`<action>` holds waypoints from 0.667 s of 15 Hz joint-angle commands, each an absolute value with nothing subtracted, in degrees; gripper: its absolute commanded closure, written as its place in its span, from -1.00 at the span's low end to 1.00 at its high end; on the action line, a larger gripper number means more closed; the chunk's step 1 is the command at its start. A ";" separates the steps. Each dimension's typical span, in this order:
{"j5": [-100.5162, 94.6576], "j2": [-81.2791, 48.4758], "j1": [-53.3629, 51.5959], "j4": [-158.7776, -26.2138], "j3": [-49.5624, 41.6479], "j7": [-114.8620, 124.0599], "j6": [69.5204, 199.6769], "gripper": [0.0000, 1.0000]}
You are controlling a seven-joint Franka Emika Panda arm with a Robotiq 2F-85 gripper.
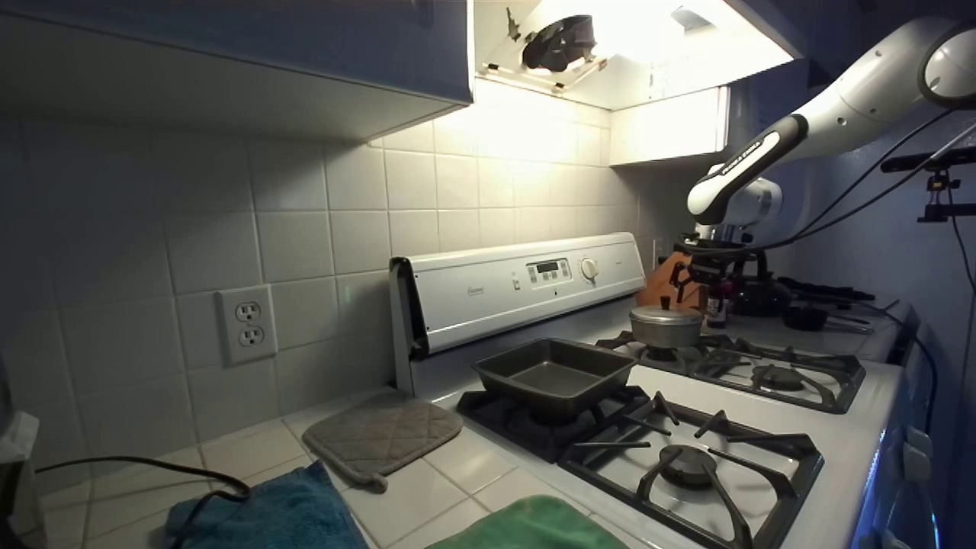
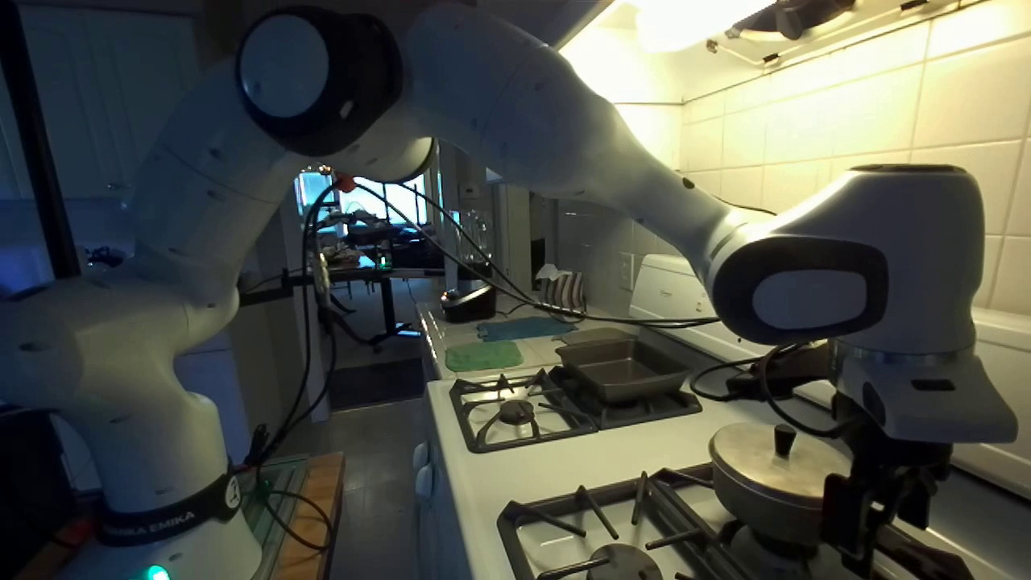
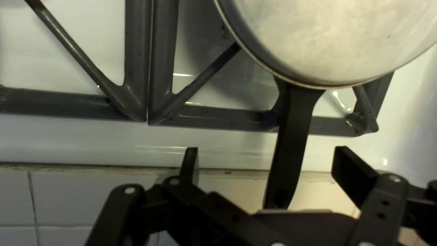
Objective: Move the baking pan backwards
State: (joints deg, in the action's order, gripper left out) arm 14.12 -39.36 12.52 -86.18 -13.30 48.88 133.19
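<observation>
Fingers (image 3: 353, 175) spread, baking pan (image 1: 559, 379) well apart, across stove (image 2: 548, 466).

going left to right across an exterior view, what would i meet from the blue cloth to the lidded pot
In an exterior view: blue cloth → grey quilted mat → baking pan → lidded pot.
</observation>
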 commanded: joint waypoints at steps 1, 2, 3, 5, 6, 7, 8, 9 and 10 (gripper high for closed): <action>17.06 -42.75 13.54 -82.22 -11.66 50.86 133.27 -1.00; 17.50 -43.13 13.55 -81.94 -11.40 51.12 133.49 -1.00; 17.91 -43.51 13.55 -81.73 -11.19 51.33 133.88 -1.00; 18.61 -44.46 13.70 -80.74 -10.73 51.72 133.64 -1.00; 19.04 -44.99 13.89 -80.05 -10.41 51.82 133.03 -1.00; 19.51 -45.33 14.04 -79.66 -10.14 51.85 132.79 -1.00; 20.12 -45.68 14.25 -79.24 -9.78 51.80 132.73 -1.00; 20.58 -46.01 14.45 -78.81 -9.48 51.77 132.49 -1.00; 21.12 -46.43 14.75 -78.25 -9.09 51.79 132.12 -1.00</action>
